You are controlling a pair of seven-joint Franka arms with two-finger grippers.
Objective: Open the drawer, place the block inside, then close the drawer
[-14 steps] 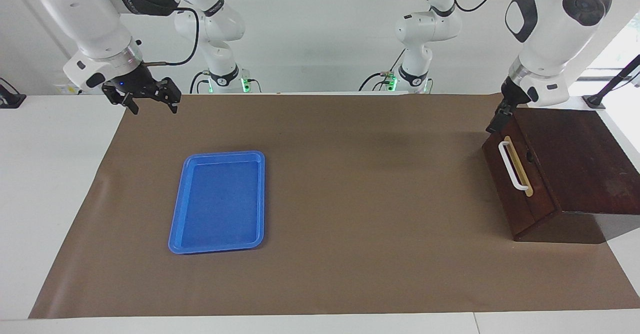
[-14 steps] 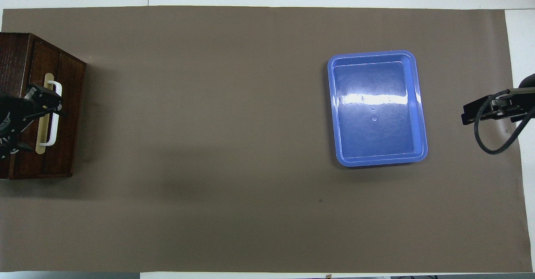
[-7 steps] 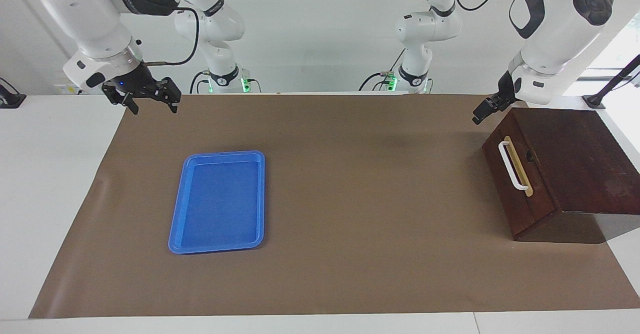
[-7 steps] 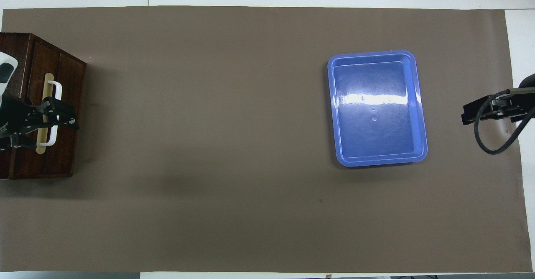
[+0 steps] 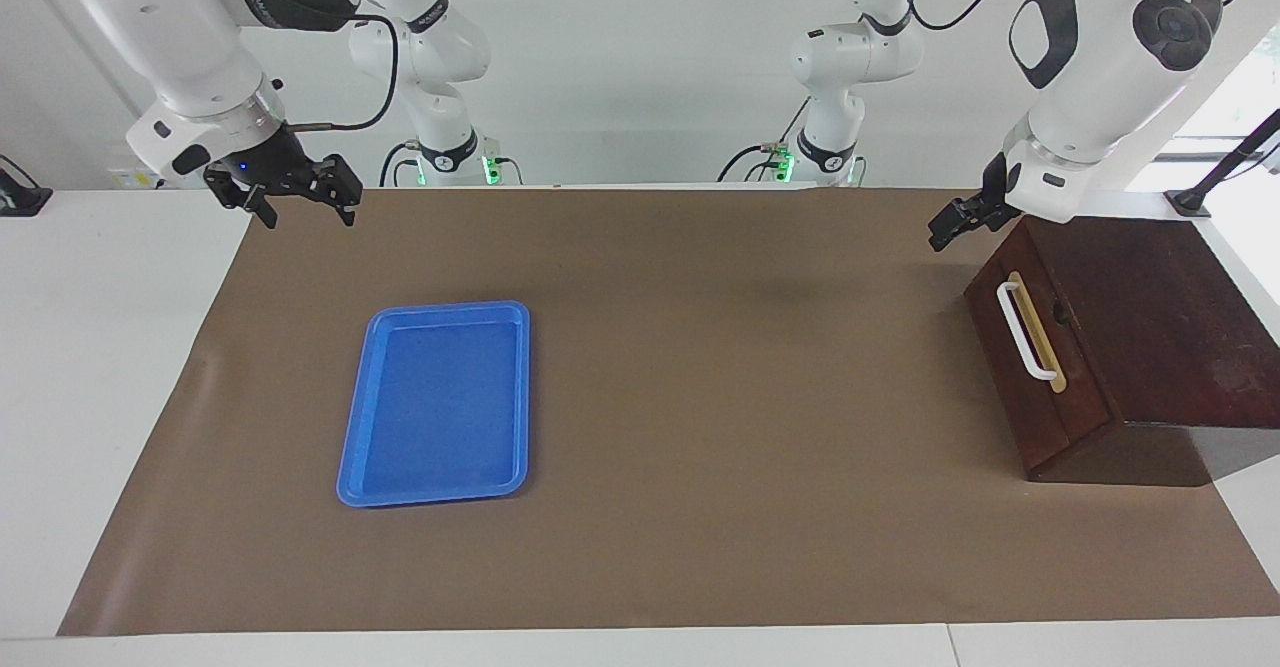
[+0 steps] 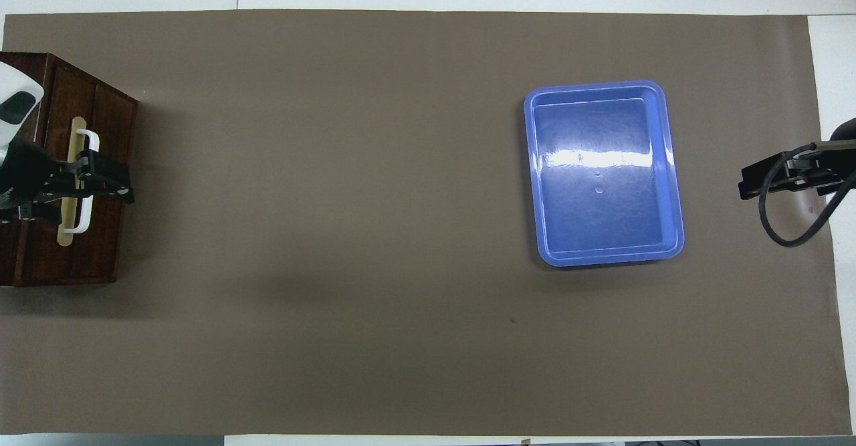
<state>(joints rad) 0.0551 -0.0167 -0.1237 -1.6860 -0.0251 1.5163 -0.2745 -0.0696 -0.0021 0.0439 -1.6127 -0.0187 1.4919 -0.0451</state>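
Dark polished wood drawer [image 5: 1030, 367] with smooth white handle [image 5: 1022, 328], glossy blue plastic tray [image 6: 662, 165], matt brown paper table cover [image 5: 720, 397]

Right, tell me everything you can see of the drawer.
The drawer is the single drawer of a dark brown wooden box at the left arm's end of the table. Its dark front carries a white bar handle on a tan strip. It is shut, front flush with the box, so its inside is hidden. The box stands on the brown mat. Nothing touches the drawer: the left gripper hangs in the air above the mat, in front of the drawer.
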